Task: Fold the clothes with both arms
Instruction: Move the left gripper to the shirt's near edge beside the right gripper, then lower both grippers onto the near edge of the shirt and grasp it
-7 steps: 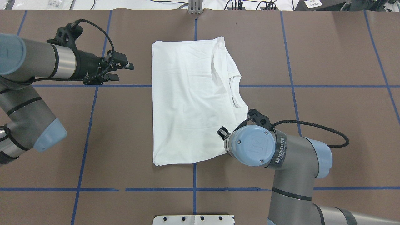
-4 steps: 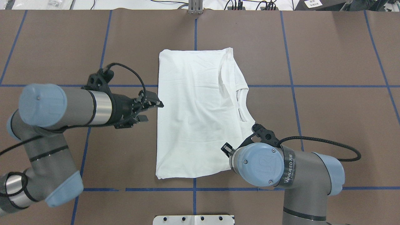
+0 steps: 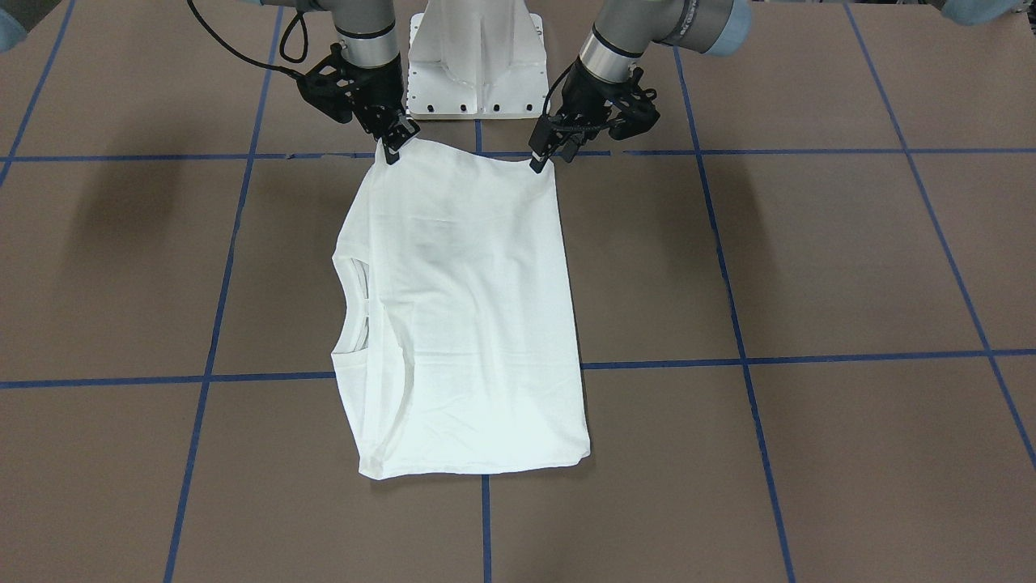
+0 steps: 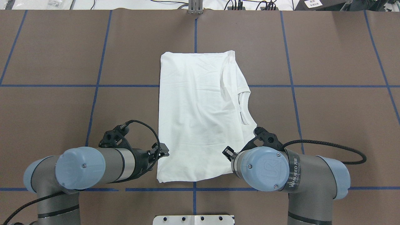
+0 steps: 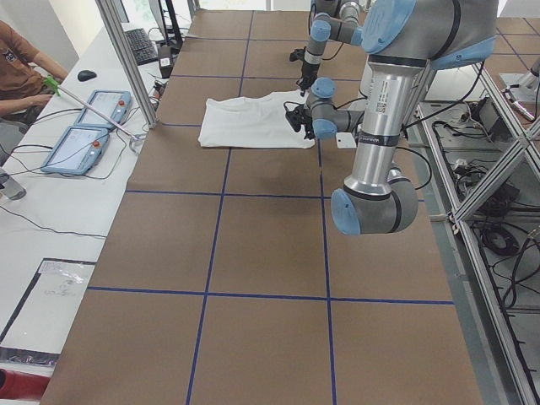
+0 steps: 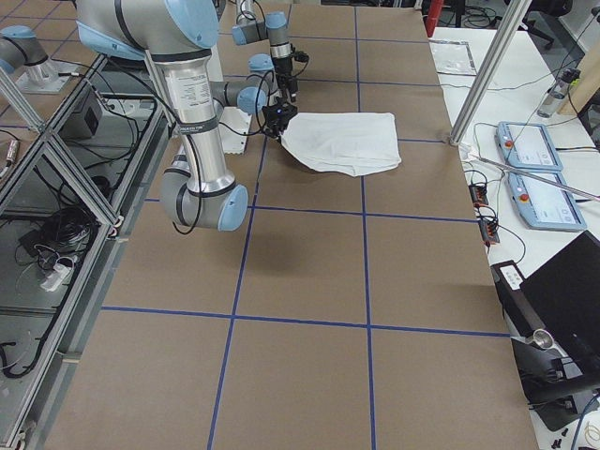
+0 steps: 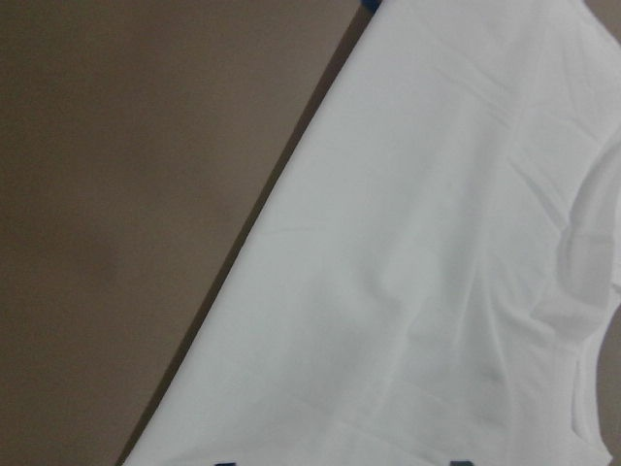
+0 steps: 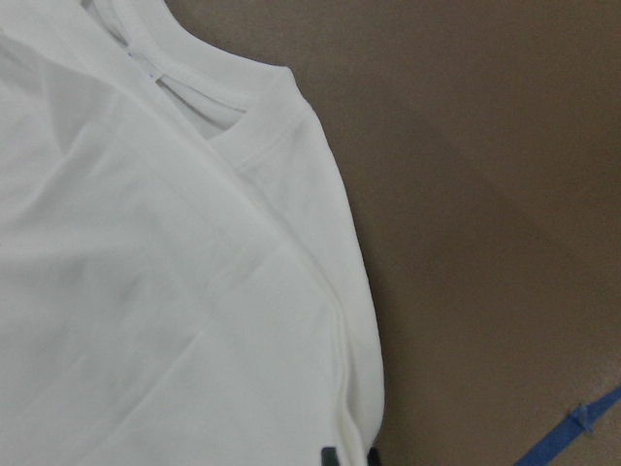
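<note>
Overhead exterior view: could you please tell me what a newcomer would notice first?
A white T-shirt, folded into a long rectangle with its collar to the right, lies on the brown table. The right gripper pinches its near right corner; the left gripper is open at the near left corner.

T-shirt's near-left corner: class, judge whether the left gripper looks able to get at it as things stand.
Probably yes: the open left gripper sits right at that corner of the T-shirt, nothing between; the right gripper pinches the other near corner, clear of it.
</note>
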{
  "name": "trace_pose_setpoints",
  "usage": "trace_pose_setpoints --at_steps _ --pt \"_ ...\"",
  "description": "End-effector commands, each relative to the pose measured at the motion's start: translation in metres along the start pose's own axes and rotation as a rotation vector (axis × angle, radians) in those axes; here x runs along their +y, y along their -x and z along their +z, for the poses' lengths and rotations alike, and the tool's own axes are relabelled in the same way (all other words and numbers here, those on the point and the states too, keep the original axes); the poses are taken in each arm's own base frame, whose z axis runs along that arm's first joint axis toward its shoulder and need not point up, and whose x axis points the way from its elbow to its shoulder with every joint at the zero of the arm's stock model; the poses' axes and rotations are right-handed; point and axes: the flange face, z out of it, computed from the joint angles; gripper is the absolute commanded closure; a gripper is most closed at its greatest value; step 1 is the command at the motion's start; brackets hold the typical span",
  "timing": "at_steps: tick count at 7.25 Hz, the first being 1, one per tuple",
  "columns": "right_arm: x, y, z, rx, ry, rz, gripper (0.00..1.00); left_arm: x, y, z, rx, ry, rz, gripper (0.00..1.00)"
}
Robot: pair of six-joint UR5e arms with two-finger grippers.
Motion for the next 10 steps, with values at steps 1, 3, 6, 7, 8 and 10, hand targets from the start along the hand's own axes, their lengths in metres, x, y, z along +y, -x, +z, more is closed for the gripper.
trace_pose_setpoints --at_steps 1,3,6,7,8,10 --pt "0.001 0.0 0.0 -0.001 0.0 -0.001 1.0 0.016 0.016 0.018 -0.044 0.009 -0.005 0.24" --pt "0.001 0.0 0.0 -0.001 0.0 -0.001 1.0 0.022 0.023 0.032 -0.069 0.009 0.001 0.26" --pt "0.001 0.0 0.0 -0.001 0.0 -0.001 1.0 0.025 0.029 0.043 -0.089 0.009 0.005 0.34" --pt "0.001 0.0 0.0 -0.001 0.0 -0.001 1.0 0.026 0.028 0.043 -0.088 0.011 0.005 0.48" --pt "0.001 0.0 0.0 -0.001 0.0 -0.001 1.0 0.028 0.025 0.042 -0.083 0.015 0.007 0.83" --pt "0.002 0.0 -0.001 -0.002 0.004 -0.003 1.0 0.029 0.023 0.04 -0.078 0.019 0.019 1.0"
